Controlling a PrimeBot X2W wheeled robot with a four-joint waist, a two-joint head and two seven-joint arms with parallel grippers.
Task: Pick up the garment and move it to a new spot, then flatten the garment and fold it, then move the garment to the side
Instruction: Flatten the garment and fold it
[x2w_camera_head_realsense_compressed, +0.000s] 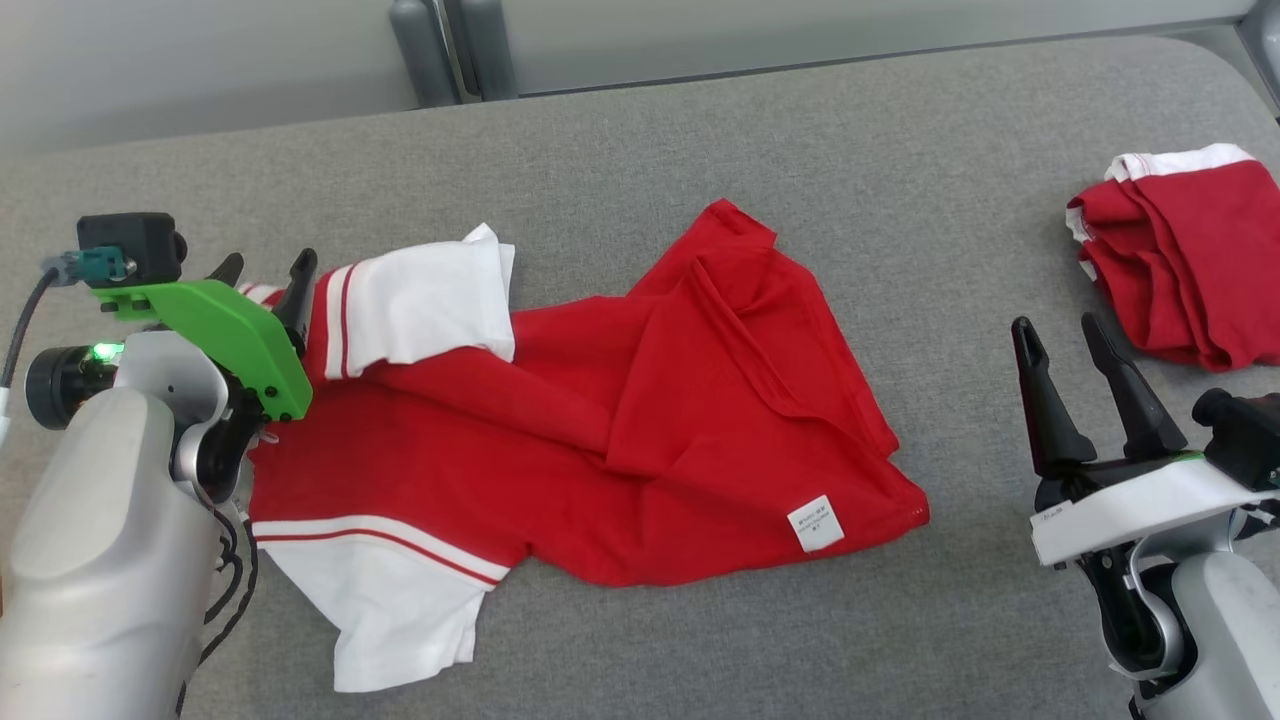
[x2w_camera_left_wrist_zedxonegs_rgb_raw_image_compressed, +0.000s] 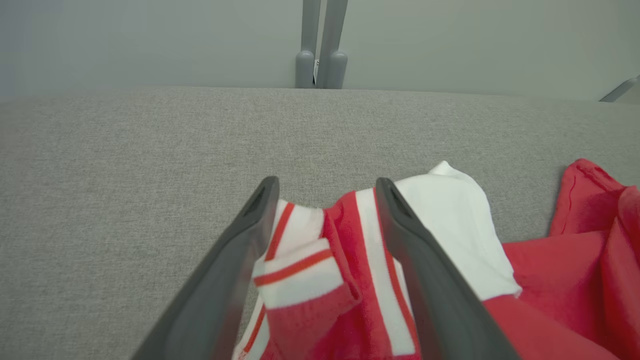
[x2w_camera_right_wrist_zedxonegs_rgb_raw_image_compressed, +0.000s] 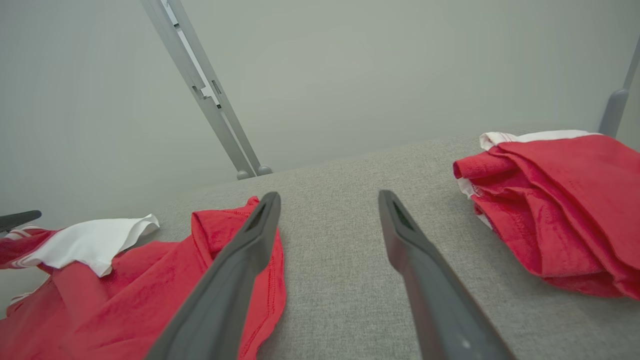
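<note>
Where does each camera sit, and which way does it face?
Head view: on the head, looking down at the shirt on the table; left gripper and right gripper show.
Left wrist view: on that wrist, along its own fingers, over the shirt's striped trim.
Right wrist view: likewise, its fingers facing table and folded garment.
All three share the shirt.

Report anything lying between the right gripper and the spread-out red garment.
Nothing visible does: bare grey surface separates the right gripper from the garment and its label corner. The folded red shirt lies on the gripper's other side.
</note>
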